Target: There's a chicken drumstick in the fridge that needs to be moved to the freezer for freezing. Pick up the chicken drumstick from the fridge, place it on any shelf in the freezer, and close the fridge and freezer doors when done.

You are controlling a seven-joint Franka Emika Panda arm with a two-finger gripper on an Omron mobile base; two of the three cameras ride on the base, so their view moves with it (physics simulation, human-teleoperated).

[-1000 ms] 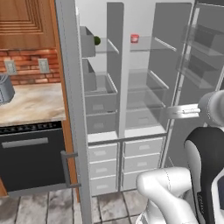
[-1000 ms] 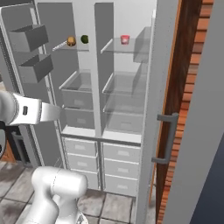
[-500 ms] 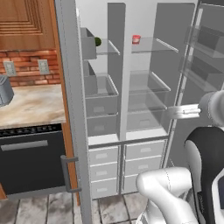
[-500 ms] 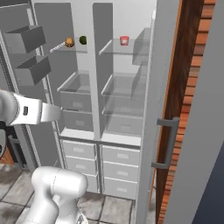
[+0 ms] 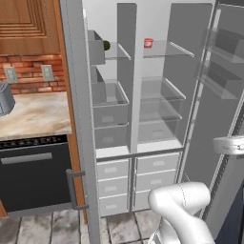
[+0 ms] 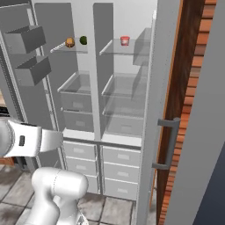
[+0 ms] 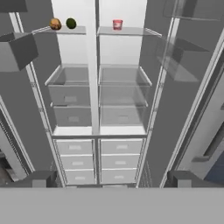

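Small golden orange-tan chicken drumstick (image 7: 55, 23) on top glass shelf (image 7: 65, 30) of grey refrigerator, left compartment, just left of small dark green ball (image 7: 71, 22). Small red-and-white cup (image 7: 117, 24) on top shelf right of central divider. Both tall grey doors (image 6: 193, 132) swung wide. Hand (image 7: 112, 180) well back from shelves, fingertips far apart, holding nothing.

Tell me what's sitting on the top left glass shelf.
Two items: the chicken drumstick at the left and a dark green ball beside it. From the left base, a door bin covers the drumstick.
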